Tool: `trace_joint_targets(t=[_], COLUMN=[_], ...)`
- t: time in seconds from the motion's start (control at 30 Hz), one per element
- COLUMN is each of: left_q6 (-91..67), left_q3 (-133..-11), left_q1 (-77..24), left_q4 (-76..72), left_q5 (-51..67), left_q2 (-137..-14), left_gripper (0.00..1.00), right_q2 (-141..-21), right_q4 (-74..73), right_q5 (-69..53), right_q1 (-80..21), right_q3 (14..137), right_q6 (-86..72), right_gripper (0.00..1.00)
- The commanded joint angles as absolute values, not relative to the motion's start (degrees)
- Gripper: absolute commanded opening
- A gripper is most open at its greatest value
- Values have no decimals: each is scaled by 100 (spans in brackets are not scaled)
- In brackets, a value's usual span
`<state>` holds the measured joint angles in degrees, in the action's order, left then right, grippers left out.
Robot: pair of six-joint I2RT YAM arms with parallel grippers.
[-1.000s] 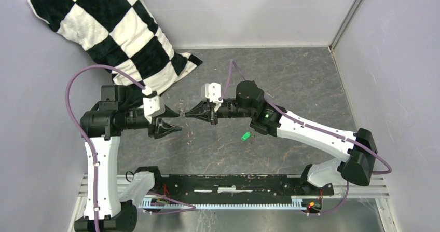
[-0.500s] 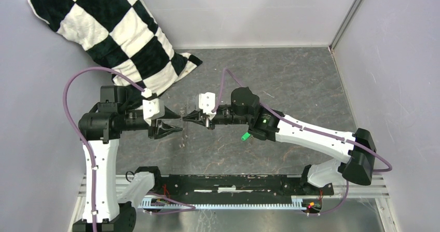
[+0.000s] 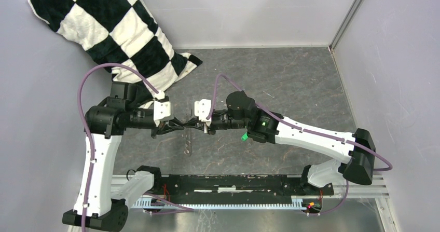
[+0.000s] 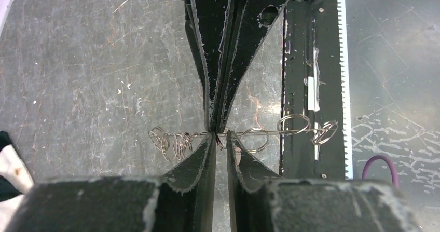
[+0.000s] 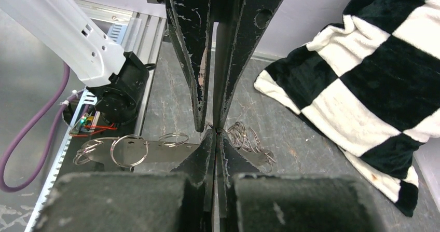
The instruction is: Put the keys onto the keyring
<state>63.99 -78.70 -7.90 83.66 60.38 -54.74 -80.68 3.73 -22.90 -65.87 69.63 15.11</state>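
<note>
The keyring [image 5: 155, 151] is a silvery metal piece with small wire rings strung along it, held level above the table between both grippers. It shows edge-on in the left wrist view [image 4: 290, 132]. My right gripper [image 5: 215, 132] is shut on its middle. My left gripper [image 4: 221, 135] meets it tip to tip, its jaws nearly closed with one small ring [image 4: 222, 141] pinched between them. From above, the left gripper [image 3: 180, 125] and the right gripper [image 3: 190, 124] touch left of the table's centre. The green-tagged key [image 3: 244, 136] lies on the table, partly hidden under the right arm.
A black-and-white checked pillow [image 3: 114, 29] leans in the back left corner, close behind the left arm. A black rail [image 3: 233, 182] runs along the near edge. Grey walls close in the back and right sides.
My left gripper barely moved and closed from half open onto the keyring. My right gripper held the keyring nearly in place. The green key stayed put.
</note>
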Motion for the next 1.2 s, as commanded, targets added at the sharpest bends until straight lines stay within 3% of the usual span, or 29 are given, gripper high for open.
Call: trace_joint_targets(t=[0.0,0.07,0.17,0.23,0.37,0.67,1.17], left_q6=[6381,6369,6330,6292,5917,5690,5308], left_q3=[-7930,-7894,-7845,-7826,-7767,-7346,-7519], left_q1=[-877,-875,-878,-878,-878,-873,-878], left_q4=[8393,8394,8395,8350,8002,7614,7321], left_q5=[6275,6267,6166,6109,6035,5504,5667], left_q2=[-5298,-5263,-5227,-5201,-5122,-4957,-4785], left_gripper=[20,22,39,43,43,29,40], right_q2=[-7989,-7981,-7922,-7893,-7884,-7793,-7807], right_q4=[938,931,945,958,957,938,883], right_q5=[-2156,-2094,-1995,-1993,-2033,-2028,-1901], right_q1=[-6705,-6729,-6739,-6738,-6765,-6821,-6885], right_q3=[7304,7288,7227,7216,7216,7181,7138], right_q6=[1635,1650,1692,1690,1670,1689,1784], right_gripper=[0,0,0,0,0,1,0])
